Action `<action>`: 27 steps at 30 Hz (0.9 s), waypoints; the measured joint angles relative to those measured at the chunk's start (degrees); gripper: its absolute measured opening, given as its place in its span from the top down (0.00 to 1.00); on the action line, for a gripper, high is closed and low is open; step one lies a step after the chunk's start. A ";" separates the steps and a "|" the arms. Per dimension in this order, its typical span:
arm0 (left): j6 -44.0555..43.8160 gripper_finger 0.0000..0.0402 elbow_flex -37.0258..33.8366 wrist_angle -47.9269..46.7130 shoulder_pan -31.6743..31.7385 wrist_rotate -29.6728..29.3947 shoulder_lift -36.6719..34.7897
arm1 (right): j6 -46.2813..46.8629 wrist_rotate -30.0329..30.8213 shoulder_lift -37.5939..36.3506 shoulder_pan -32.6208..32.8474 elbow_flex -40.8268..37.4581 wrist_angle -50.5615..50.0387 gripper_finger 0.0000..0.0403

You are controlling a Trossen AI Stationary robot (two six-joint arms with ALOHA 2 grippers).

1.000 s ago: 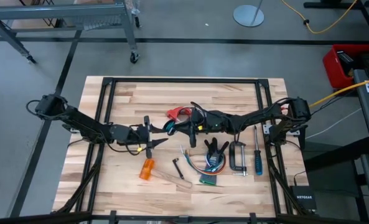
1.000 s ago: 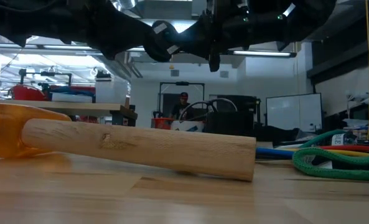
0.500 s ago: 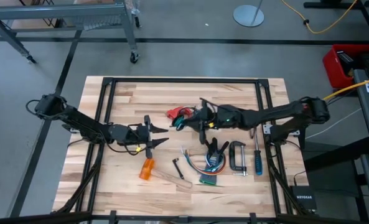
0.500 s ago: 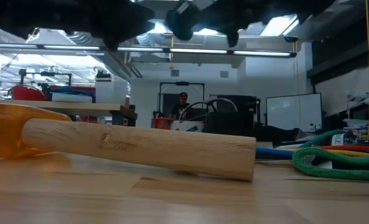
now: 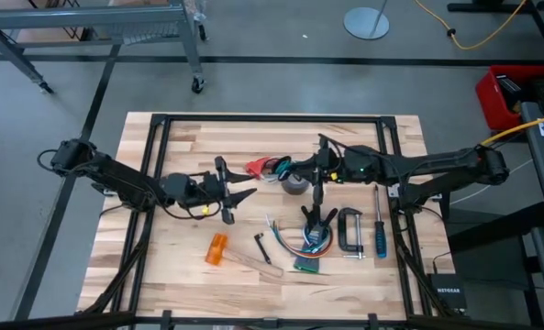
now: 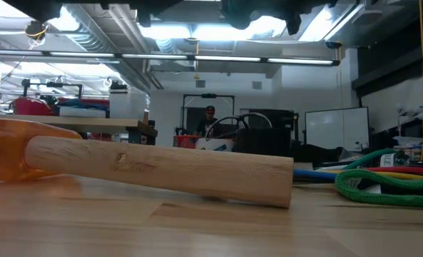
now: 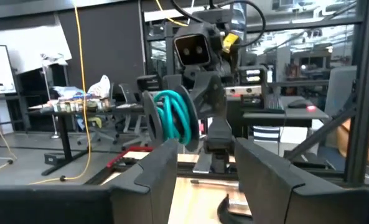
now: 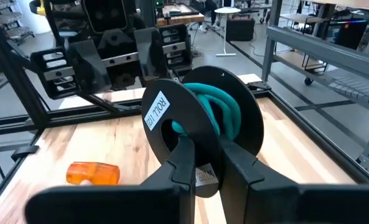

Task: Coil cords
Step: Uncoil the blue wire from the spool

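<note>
R gripper (image 8: 204,150), fingers clamped on black spool (image 8: 178,93), holds the wound teal cord (image 8: 224,118) up mid-table, just right of red plastic piece (image 5: 256,167), prob. presenting it to L gripper (image 5: 239,192), whose fingers stand apart, empty, facing it from the left.

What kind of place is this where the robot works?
Probably a robotics lab or workshop. A wooden workbench holds hand tools such as a C-clamp and a blue-handled screwdriver, and the room behind shows whiteboards and other equipment tables.
</note>
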 joint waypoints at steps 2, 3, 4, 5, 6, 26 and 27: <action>0.03 0.61 0.22 -0.05 0.00 -0.02 0.00 | -0.65 0.00 -0.18 0.00 0.00 -0.54 0.89; 0.03 0.61 0.26 -0.03 0.00 0.00 0.02 | -0.76 0.00 -0.18 0.00 0.00 -0.41 0.89; 0.04 0.61 0.26 -0.24 0.00 -0.02 0.00 | -0.78 0.00 -0.18 0.00 0.00 -0.37 0.89; 0.06 0.61 0.26 -0.32 0.00 0.00 0.00 | -0.76 0.00 -0.18 0.00 0.00 -0.37 0.89; 0.08 0.61 0.26 -0.53 0.00 0.00 0.00 | -0.76 0.00 -0.18 0.00 0.00 -0.29 0.89; -2.81 0.61 0.26 3.45 2.51 0.02 4.71 | -1.90 3.55 4.64 4.57 0.00 9.30 0.89; -2.83 0.61 0.26 4.06 2.51 0.17 4.84 | -1.88 3.56 5.01 4.57 0.00 9.27 0.89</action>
